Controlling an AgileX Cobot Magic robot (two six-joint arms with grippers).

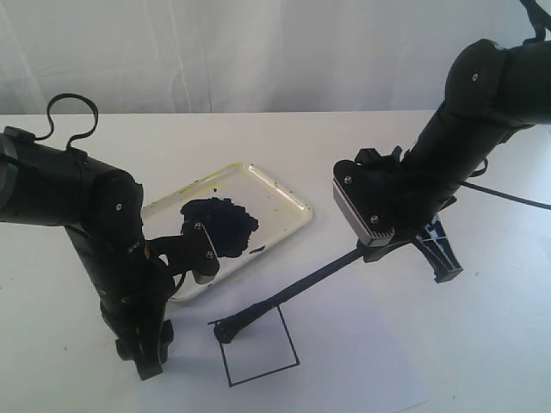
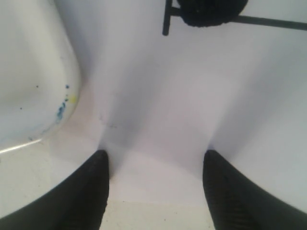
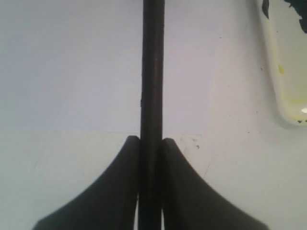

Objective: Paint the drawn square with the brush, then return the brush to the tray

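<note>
The brush (image 1: 301,288) is a long black stick slanting down toward the paper. Its dark tip rests at the far left corner of the drawn square (image 1: 258,348), a thin black outline with a blank white inside. My right gripper (image 1: 372,251) is shut on the brush's upper end. In the right wrist view the brush (image 3: 152,72) runs straight out from between the right gripper's (image 3: 152,141) closed fingers. The white tray (image 1: 288,194), holding a dark blue-black paint blob (image 1: 219,225), lies behind the square. My left gripper (image 1: 148,366) hangs open and empty over the table left of the square.
In the left wrist view the open left gripper (image 2: 156,155) frames bare paper, with the tray's rounded corner (image 2: 38,86) to one side and the square's corner line (image 2: 165,19) beyond. The paper's edge (image 1: 387,344) runs right of the square. A white backdrop closes the far side.
</note>
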